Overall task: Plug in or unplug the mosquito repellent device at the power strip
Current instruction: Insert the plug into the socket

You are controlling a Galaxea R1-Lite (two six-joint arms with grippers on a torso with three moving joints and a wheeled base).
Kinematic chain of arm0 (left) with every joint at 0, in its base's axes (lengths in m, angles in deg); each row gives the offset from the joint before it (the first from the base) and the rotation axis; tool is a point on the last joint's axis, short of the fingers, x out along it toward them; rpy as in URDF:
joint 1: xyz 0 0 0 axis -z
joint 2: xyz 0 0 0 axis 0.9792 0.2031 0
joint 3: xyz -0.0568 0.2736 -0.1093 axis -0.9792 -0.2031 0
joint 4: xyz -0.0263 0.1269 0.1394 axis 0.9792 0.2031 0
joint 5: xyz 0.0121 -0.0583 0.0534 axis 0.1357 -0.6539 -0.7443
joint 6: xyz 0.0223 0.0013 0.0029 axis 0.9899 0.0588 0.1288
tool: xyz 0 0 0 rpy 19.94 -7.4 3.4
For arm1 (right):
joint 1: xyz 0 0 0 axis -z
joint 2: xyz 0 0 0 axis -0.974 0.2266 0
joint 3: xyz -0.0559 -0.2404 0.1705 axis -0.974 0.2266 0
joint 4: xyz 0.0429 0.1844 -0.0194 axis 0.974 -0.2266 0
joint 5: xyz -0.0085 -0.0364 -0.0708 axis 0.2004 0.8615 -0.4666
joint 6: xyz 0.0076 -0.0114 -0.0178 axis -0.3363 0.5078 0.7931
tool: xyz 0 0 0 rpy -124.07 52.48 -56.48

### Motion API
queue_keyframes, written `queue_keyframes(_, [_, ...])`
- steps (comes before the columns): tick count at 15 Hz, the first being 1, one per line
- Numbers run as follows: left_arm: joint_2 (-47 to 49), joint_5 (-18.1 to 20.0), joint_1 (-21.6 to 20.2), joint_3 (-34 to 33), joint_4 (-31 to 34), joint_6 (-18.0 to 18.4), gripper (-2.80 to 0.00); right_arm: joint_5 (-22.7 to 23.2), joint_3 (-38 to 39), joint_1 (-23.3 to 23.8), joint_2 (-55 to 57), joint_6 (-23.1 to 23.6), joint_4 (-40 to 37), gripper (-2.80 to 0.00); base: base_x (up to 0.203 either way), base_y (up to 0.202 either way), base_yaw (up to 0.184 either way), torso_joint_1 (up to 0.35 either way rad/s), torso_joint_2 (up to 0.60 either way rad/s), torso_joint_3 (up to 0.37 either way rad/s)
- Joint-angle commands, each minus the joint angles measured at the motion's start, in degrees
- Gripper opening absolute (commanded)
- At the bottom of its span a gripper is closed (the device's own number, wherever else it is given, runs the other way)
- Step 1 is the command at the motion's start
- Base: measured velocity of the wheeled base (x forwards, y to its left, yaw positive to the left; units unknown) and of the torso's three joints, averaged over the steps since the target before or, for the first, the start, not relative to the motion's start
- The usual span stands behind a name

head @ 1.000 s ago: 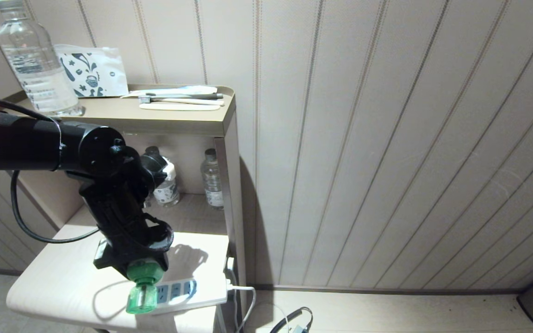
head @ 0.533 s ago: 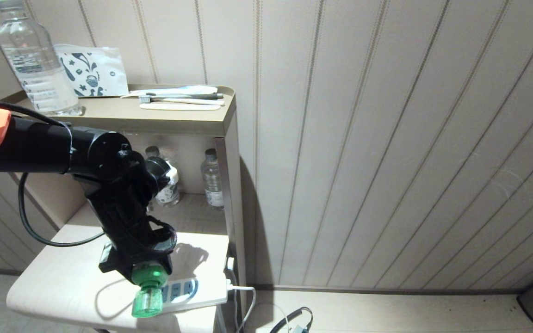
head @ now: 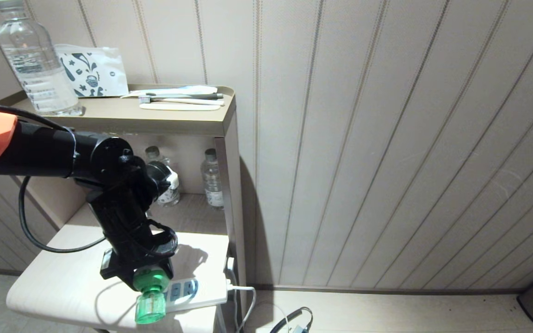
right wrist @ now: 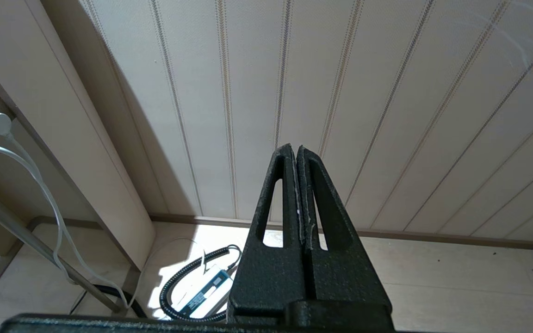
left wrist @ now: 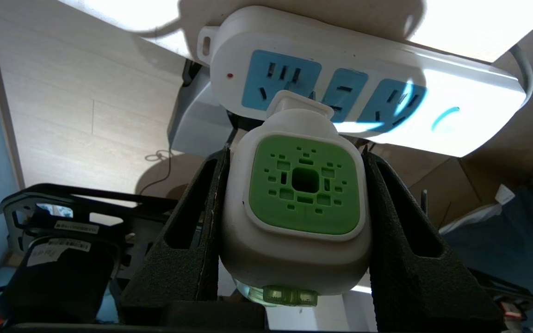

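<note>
The left pincer [left wrist: 296, 203] squeezes the mosquito repellent device [left wrist: 299, 203] by its white sides, just above the power strip [left wrist: 363, 106] on the desk [head: 63, 282]. Its plug may miss the blue holes. Pushing crooked could slide the strip or twist the device. The right pincer [right wrist: 296, 194] stays closed, empty.

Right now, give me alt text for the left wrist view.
The left gripper clamps the white mosquito repellent device, its green vented face toward the camera, black jaws on both sides. Its plug end sits at the blue sockets of the white power strip just beyond.
</note>
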Motion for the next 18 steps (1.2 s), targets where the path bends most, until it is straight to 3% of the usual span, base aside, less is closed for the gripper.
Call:
queue_keyframes(1, [-0.43,-0.03,-0.09,-0.39,0.34,-0.33,-2.8,0.01,-0.01,-0.04,-0.02,0.01,-0.02,-2.8,0.0,0.0,0.0,0.0,0.0,0.0])
queue_keyframes(18, [0.36,-2.24,-1.06,-1.11,0.34,-0.61,-2.8,0.01,-0.01,-0.04,-0.02,0.01,-0.02,-2.8,0.0,0.0,0.0,0.0,0.0,0.0])
